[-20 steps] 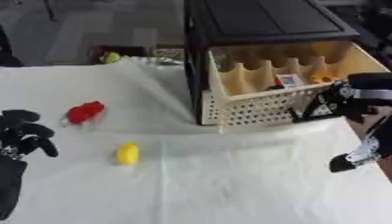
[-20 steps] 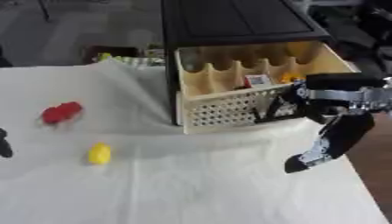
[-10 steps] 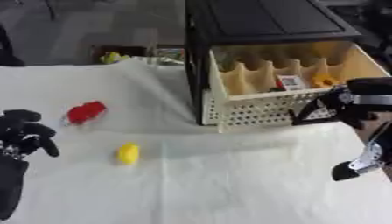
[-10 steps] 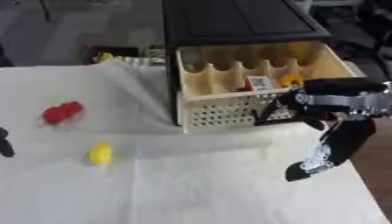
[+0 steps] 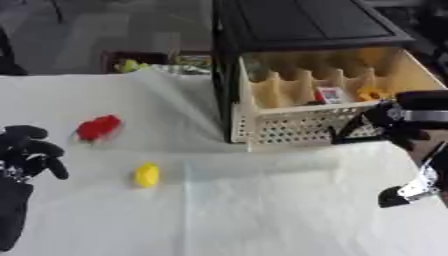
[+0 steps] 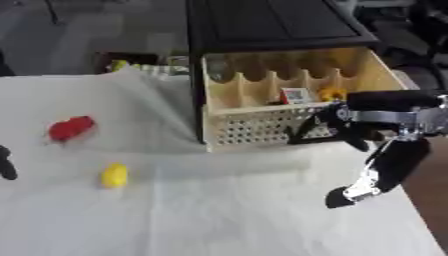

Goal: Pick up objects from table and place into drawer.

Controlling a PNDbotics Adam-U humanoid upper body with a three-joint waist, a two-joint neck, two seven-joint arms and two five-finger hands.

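A red object (image 5: 98,127) and a small yellow object (image 5: 146,175) lie on the white cloth at the left. The cream drawer (image 5: 306,127) stands pulled out of a black cabinet (image 5: 297,25). Inside it lie a small red-and-white item (image 5: 330,94) and an orange item (image 5: 372,93). My right hand (image 6: 337,125) hangs in front of the drawer's right front corner, fingers spread, holding nothing. One long dark part (image 6: 367,180) reaches down toward the cloth. My left hand (image 5: 26,152) rests at the lower left, fingers relaxed, empty, a little left of the yellow object.
The white cloth (image 5: 262,210) covers the table and is bare in front of the drawer. Yellow-green things (image 5: 131,65) lie beyond the table's far edge, left of the cabinet. The table's right edge runs close to my right hand.
My right hand has sunk a little lower in front of the drawer. The red and yellow objects and my left hand have stayed put.
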